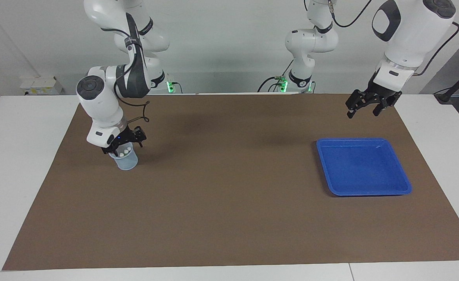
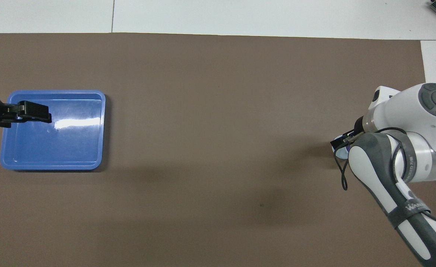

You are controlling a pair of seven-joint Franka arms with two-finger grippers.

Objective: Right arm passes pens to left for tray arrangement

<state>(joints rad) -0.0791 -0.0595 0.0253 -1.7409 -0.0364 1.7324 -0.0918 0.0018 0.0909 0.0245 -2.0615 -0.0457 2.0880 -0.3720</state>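
Note:
The pens (image 1: 124,151) stand in a small pale-blue cup (image 1: 127,161) at the right arm's end of the mat; only their whitish ends show. My right gripper (image 1: 123,147), with its blue light, is down at the cup's rim, right on the pen tops. In the overhead view the right arm hides most of the cup (image 2: 337,150); a bit of purple pen (image 2: 347,148) peeks out. The blue tray (image 1: 404,183) lies at the left arm's end with nothing in it. My left gripper (image 1: 364,108) hangs open and holding nothing, over the tray's edge (image 2: 54,92) in the overhead view.
A brown mat (image 1: 229,203) covers most of the white table. The arms' bases and cables stand along the table edge at the robots' end.

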